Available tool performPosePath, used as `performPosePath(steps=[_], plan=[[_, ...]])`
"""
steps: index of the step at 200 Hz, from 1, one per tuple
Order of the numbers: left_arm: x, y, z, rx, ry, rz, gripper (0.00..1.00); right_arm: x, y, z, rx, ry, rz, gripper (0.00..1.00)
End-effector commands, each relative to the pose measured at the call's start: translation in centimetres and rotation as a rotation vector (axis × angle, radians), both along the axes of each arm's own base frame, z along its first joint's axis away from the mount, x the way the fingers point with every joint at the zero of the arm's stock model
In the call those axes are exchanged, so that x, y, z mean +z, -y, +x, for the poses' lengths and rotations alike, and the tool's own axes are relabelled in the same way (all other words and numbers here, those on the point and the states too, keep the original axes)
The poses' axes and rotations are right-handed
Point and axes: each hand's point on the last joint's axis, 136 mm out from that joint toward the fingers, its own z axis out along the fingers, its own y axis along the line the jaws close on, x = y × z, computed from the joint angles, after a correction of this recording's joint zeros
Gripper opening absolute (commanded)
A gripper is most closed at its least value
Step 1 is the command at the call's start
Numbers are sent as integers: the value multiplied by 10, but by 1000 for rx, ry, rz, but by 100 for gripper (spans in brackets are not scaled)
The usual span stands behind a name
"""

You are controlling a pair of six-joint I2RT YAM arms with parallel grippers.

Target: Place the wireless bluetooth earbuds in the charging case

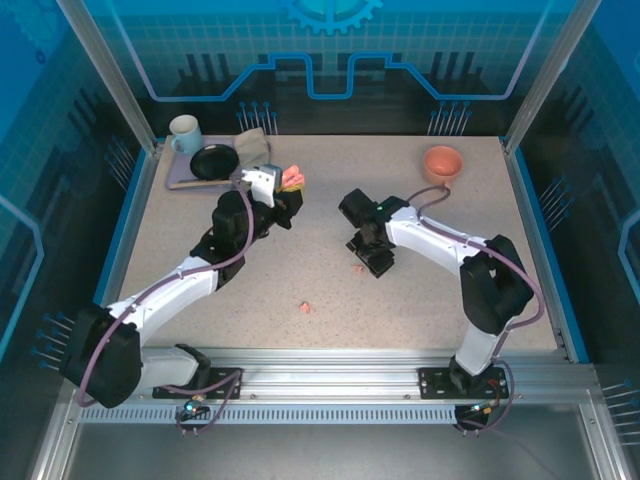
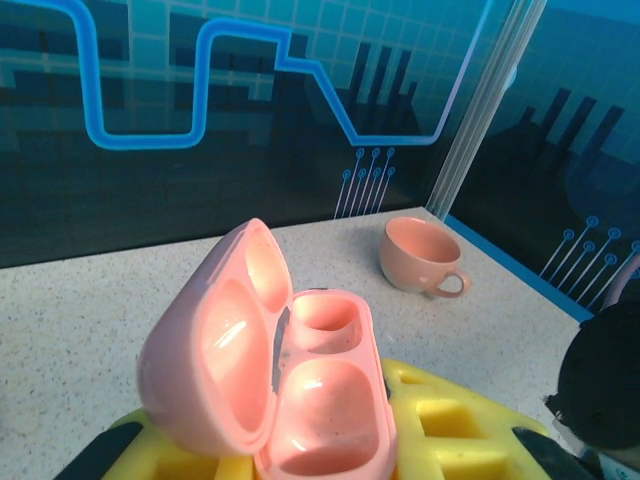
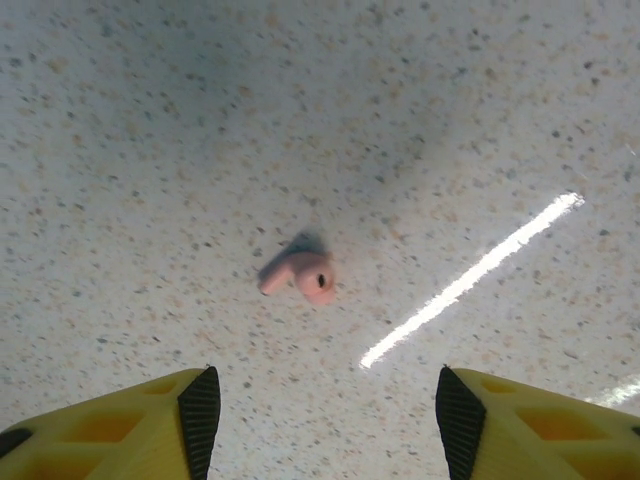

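My left gripper (image 2: 320, 445) is shut on the salmon-pink charging case (image 2: 320, 400), held above the table at the back left (image 1: 293, 178). Its lid stands open to the left and both wells are empty. One salmon-pink earbud (image 3: 305, 275) lies on the speckled table just ahead of my right gripper (image 3: 325, 420), which is open with its yellow fingers (image 3: 190, 415) wide apart above the surface. From above, that bud (image 1: 358, 268) lies beside the right gripper (image 1: 374, 262). A second pink earbud (image 1: 305, 307) rests nearer the front, mid-table. No lilac-purple buds are in view.
A grey tray (image 1: 185, 182) at the back left carries a mug (image 1: 185, 133), a black plate (image 1: 214, 161) and a folded cloth (image 1: 254, 145). A pink cup (image 1: 442, 162) stands at the back right, also ahead of the case (image 2: 420, 255). Blue walls ring the table.
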Motion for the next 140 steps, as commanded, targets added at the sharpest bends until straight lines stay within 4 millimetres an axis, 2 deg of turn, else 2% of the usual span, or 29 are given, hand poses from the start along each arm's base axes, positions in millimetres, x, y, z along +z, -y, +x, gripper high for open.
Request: performPosePath(steps=[1, 30, 64, 140], plan=[[12, 2, 6, -13, 1, -30, 0, -7, 15, -1, -1, -28, -66, 62], [11, 1, 7, -13, -2, -30, 0, -27, 10, 0, 23, -30, -37, 62], [12, -2, 8, -6, -5, -27, 0, -47, -6, 10, 113, -43, 4, 62], [13, -9, 8, 10, 0, -24, 0, -66, -19, 24, 195, -70, 11, 62]])
